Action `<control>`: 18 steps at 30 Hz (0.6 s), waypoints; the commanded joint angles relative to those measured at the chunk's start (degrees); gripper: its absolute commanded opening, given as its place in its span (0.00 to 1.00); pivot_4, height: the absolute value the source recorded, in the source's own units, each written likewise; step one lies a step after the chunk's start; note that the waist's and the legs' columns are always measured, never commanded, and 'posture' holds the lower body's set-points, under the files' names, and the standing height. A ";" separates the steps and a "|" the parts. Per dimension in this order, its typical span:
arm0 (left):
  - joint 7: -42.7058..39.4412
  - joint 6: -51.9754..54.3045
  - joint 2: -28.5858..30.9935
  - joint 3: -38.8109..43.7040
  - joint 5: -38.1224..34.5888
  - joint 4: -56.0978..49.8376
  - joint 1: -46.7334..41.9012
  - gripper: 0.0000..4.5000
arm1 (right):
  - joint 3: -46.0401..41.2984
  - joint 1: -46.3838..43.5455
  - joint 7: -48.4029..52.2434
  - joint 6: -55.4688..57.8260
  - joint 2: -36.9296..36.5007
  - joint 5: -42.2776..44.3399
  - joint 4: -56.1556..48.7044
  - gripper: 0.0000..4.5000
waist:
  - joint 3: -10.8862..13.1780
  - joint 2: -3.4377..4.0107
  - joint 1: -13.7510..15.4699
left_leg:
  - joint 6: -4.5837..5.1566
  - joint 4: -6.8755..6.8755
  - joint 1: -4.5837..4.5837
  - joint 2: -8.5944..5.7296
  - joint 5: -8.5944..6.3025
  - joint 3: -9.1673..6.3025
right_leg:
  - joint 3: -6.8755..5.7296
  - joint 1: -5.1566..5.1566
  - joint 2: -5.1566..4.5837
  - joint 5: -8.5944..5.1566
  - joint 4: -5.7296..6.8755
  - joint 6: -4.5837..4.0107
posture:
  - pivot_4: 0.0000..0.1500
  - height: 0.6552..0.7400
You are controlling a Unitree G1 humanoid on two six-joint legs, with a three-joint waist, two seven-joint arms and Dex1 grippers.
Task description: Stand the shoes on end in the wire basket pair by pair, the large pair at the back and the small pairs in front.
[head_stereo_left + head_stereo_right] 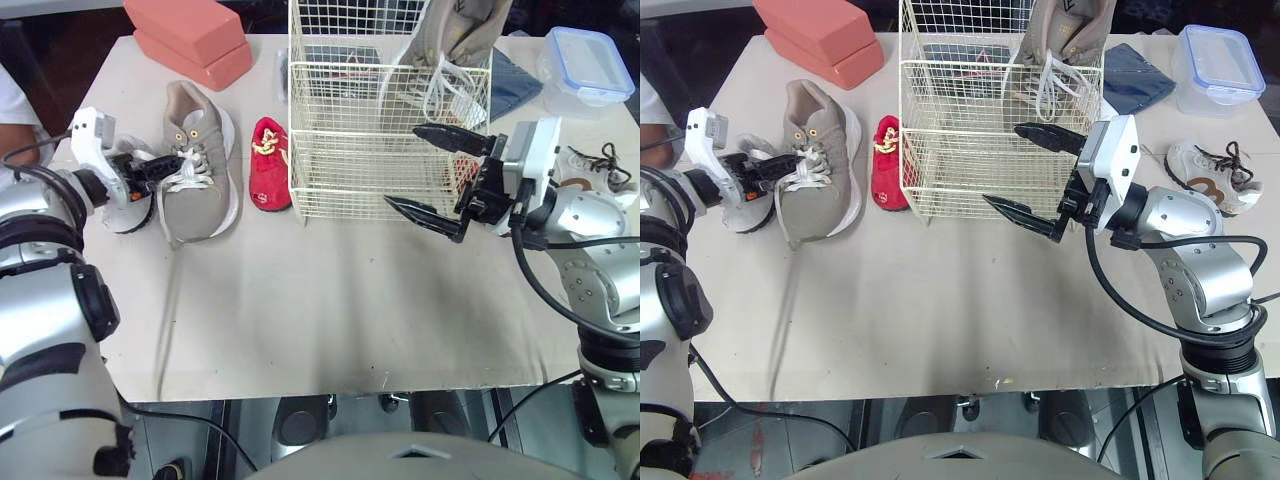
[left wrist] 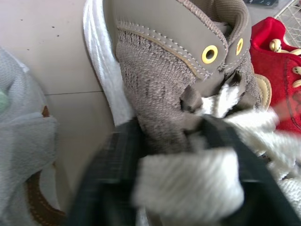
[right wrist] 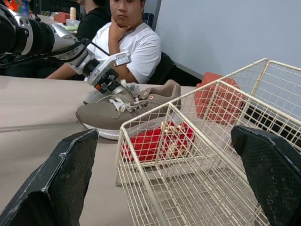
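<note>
The tan shoe (image 1: 195, 165) lies flat on its sole on the table (image 1: 330, 300), a little to the left of the basket (image 1: 292, 120), with its toe pointing toward me. Its partner (image 1: 455, 40) already stands on end in the back part of the basket, at the right, so I judge the large pair is half done and this shoe is the next to go in.

My left gripper (image 1: 150, 172) is on the shoe's far side from the basket. In the left wrist view its fingers (image 2: 101, 188) are closing on the white laces. I think the laces are a handy place to hold, but a soft one, so the shoe may swing when I lift it.

My right gripper (image 1: 400, 165) is at the front right corner of the basket with its fingers wide apart and nothing between them. It seems ready to steady the basket or to receive the shoe.

A red shoe (image 1: 268, 165) lies just beside the left wall of the basket. One white shoe (image 1: 125, 210) lies farther left than the tan shoe, under my left gripper. Another (image 1: 1205, 175) lies well to the right of the basket.
</note>
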 commanded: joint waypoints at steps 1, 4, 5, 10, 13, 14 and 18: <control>-0.01 0.90 0.05 0.44 0.82 1.22 0.19 0.14 | -1.36 0.16 0.14 -1.51 -0.19 0.60 -1.14 1.00 | 0.00 0.00 -0.15 | 0.00 0.00 0.00 0.00 0.00 0.00 | 0.02 0.00 -0.01 0.00 0.00 0.00 | 1.00 0.36; -0.52 1.22 0.24 1.20 0.43 1.23 0.57 0.14 | -1.50 0.22 0.26 -1.53 -0.37 0.70 -1.12 1.00 | 0.00 0.00 -0.41 | 0.00 0.01 0.03 0.00 0.00 -0.01 | 0.03 0.00 -0.02 0.00 0.03 0.00 | 1.00 0.36; -0.62 1.21 0.31 1.42 0.37 1.18 0.67 0.14 | -1.50 0.19 0.31 -1.57 -0.40 0.71 -1.04 1.00 | 0.00 0.00 -0.45 | 0.00 0.01 0.03 0.00 0.00 -0.02 | 0.03 0.00 -0.02 0.00 0.05 0.00 | 1.00 0.36; -0.35 0.52 0.86 4.78 -1.71 0.40 0.73 0.14 | -1.45 -0.02 0.60 -1.69 -0.51 0.86 -0.72 1.00 | 0.00 0.00 -0.61 | 0.00 0.02 0.02 0.00 0.00 -0.06 | 0.03 0.00 -0.04 0.00 0.06 0.00 | 1.00 0.36; -0.03 -0.73 2.04 8.72 -4.63 -0.91 -0.10 0.14 | -1.55 -0.35 0.85 -1.75 -0.51 0.99 -0.41 1.00 | 0.00 -0.01 -0.72 | 0.00 0.03 -0.02 0.01 0.00 -0.08 | 0.00 -0.01 -0.04 0.00 0.05 0.00 | 1.00 0.36; -0.28 -1.44 2.53 9.67 -5.34 -1.56 -0.26 0.14 | -1.66 -0.52 0.85 -1.76 -0.41 1.09 -0.29 1.00 | 0.02 -0.03 -0.73 | 0.00 0.04 -0.03 0.01 0.00 -0.09 | -0.01 -0.02 -0.04 0.00 0.06 0.00 | 1.00 0.36; -5.34 -2.04 5.14 13.82 -9.59 -6.46 -1.02 0.14 | -2.45 -1.67 0.43 -1.73 0.28 2.11 0.40 1.00 | 0.09 -0.38 -1.03 | 0.00 0.05 -0.15 0.01 0.00 -0.09 | 0.02 -0.18 -0.04 0.01 0.09 -0.01 | 1.00 0.36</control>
